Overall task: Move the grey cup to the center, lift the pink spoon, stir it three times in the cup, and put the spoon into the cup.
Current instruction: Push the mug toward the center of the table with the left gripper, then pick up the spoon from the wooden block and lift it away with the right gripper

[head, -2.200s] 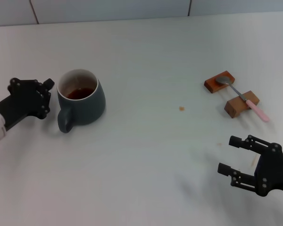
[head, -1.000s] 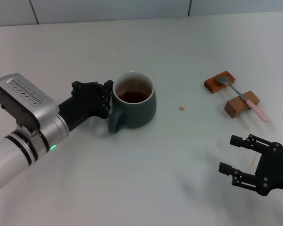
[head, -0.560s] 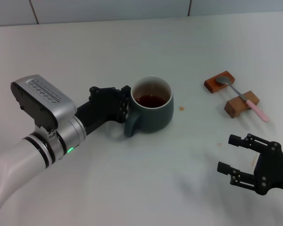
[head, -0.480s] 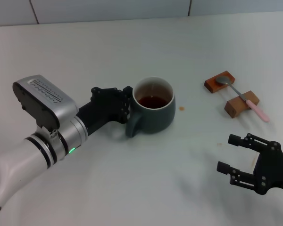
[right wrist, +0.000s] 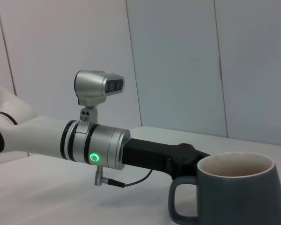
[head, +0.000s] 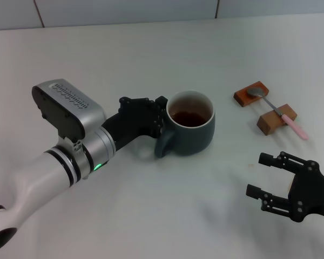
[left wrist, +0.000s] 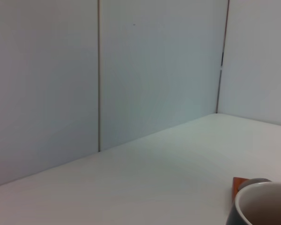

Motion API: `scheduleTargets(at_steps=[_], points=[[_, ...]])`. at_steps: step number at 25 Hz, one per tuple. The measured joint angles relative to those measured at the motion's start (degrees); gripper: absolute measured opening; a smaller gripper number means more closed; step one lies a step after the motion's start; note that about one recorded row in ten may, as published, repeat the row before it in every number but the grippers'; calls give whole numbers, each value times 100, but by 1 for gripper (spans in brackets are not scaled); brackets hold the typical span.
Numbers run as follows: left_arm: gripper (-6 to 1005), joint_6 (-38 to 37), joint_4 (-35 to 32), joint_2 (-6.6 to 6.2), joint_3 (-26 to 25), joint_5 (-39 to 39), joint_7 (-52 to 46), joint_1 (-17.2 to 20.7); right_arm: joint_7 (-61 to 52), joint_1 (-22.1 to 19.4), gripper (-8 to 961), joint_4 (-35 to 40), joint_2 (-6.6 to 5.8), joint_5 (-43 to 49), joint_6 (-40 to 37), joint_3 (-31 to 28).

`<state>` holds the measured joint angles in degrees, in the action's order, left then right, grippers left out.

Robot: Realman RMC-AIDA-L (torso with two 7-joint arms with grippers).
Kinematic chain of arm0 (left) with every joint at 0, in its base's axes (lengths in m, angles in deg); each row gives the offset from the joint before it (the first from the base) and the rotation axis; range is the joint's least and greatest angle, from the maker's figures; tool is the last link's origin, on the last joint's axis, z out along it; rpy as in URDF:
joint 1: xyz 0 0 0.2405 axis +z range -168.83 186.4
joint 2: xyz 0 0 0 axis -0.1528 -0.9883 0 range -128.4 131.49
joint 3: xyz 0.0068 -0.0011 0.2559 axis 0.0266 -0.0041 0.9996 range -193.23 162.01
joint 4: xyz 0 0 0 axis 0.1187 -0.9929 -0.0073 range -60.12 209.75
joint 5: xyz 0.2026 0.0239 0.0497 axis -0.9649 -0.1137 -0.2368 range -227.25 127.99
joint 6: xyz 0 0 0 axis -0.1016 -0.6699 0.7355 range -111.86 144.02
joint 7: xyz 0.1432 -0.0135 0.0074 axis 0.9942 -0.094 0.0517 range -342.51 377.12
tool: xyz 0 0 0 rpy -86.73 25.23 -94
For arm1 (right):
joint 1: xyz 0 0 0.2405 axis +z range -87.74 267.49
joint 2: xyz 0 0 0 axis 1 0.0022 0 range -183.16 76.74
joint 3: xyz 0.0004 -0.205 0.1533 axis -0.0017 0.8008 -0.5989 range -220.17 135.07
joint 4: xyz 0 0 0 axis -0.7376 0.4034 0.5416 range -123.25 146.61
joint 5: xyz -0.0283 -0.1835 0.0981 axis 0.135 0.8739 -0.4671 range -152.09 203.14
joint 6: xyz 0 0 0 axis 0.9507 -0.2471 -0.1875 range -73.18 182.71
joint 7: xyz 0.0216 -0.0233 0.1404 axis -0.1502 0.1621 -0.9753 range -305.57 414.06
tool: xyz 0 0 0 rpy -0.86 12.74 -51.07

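The grey cup stands upright near the table's middle, with dark brown liquid inside and its handle toward the front left. It also shows in the left wrist view and the right wrist view. My left gripper is shut and presses against the cup's left side just above the handle; it also shows in the right wrist view. The pink spoon lies across two wooden blocks at the right. My right gripper is open and empty at the front right, in front of the spoon.
Two brown wooden blocks hold the spoon at the right. A small brown speck on the table is now hidden by the cup. A tiled wall runs along the table's far edge.
My left gripper has pushed the cup steadily to the right, from the table's left side to near the middle. The right gripper and the spoon have stayed put.
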<state>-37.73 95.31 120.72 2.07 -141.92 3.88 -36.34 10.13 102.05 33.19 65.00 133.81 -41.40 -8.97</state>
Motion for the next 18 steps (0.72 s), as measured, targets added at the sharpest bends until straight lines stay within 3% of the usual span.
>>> scheduleTargets(at_steps=[4,7,9,12,13,14,18], points=[[51,17,17,1,-88,-1,5,14,0,5,752,0,0,7,-6,2],[53,-346,-130,-72,-501,2,-92,362,0,3,751,-5,0,-2,-6,-1],[54,-715,-285,-101,-489,-1,-340,482,0,-1,751,-7,0,-17,-7,-5],[55,-1634,-980,-110,-157,3,-1247,783,0,-4,751,-7,0,-21,-12,-11],[56,-2304,-1604,-91,202,1,-1968,1032,-1,-3,751,-7,0,-22,-21,-12],[56,-2304,-1604,-91,202,1,-1968,1032,-1,-3,751,-7,0,-22,-21,-12],[59,-3702,-2587,-110,862,-4,-2880,1617,-2,4,752,-1,0,-25,-24,-65]])
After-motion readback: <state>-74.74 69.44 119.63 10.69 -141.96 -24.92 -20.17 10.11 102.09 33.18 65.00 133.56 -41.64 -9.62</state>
